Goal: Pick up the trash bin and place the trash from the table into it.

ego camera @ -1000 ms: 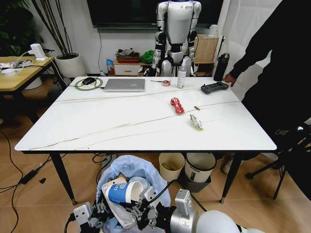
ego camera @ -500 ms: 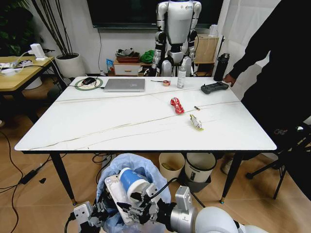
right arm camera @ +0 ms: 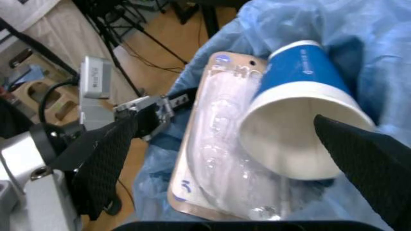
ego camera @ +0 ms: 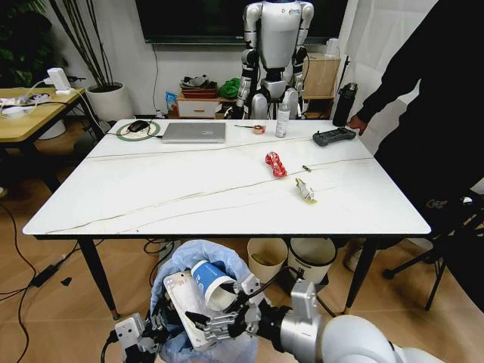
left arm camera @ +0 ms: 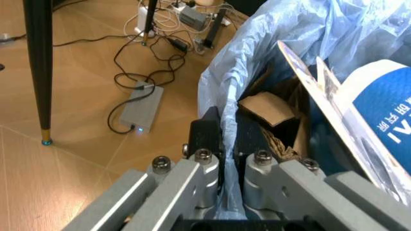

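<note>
Trash bin (ego camera: 198, 261) with its crinkly light-blue bag held up off the floor, in front of the near edge of the table (ego camera: 151, 197). Left gripper (left arm camera: 226, 166) low at the near rim of the bin, fingers pinched tight on the blue bag edge, arm reaching up from below. Right gripper (right arm camera: 257, 159) over the mouth of the bin, arm bent in from the right, wrist turned, jaws wide apart on both sides of the blue-and-white paper cup (ego camera: 212, 281) and the flat white pouch (ego camera: 184, 302). Cup tipped on its side, lying against the pouch, both at the top of the bin. Brown paper (left arm camera: 266, 108) deep inside the bin. Beyond the bin, up on the table, red wrapper (ego camera: 275, 163) and yellowish wrapper (ego camera: 305, 190).
</note>
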`<state>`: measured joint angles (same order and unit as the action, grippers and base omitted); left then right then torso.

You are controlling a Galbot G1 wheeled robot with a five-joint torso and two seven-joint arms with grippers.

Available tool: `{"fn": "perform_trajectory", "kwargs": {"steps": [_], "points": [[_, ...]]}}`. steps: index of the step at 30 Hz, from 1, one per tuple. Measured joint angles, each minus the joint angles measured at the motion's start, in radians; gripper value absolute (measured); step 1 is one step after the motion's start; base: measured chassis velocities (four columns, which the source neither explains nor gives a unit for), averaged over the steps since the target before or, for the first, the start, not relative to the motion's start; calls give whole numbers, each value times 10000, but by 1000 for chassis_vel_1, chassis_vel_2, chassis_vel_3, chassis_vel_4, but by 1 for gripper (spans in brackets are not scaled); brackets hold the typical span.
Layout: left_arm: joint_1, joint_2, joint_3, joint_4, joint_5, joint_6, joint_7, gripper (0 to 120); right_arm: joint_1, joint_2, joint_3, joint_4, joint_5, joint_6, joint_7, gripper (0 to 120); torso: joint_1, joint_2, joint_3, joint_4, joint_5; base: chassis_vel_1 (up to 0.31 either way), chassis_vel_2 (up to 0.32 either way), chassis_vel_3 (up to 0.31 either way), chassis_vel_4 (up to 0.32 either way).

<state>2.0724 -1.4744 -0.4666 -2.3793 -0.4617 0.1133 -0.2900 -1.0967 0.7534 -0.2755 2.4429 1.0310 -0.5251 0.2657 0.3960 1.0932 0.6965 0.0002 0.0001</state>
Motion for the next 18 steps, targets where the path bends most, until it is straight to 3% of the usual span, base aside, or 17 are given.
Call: {"fn": "perform_trajectory", "kwargs": {"steps": [7,11,14,18], "points": [[-81,48,-84,-29,-107,11,-37,0,-13,-26,1118,158,-30,-616,788,100,0,0,0,1,-3,0,0,0,0],[-83,71,-103,-64,-178,11,-56,0,71,314,2647,-158,-379,-1112,1449,100,1,0,1,2,-1,0,0,0,0],[-77,84,-128,-127,-208,11,-56,0,156,479,3210,-450,-523,-1177,1416,100,0,0,0,2,2,0,0,0,0],[-23,162,-215,-268,-315,11,-70,0,417,833,4776,-1532,-1224,-1442,1008,100,0,0,1,3,0,0,0,0,0]]}}
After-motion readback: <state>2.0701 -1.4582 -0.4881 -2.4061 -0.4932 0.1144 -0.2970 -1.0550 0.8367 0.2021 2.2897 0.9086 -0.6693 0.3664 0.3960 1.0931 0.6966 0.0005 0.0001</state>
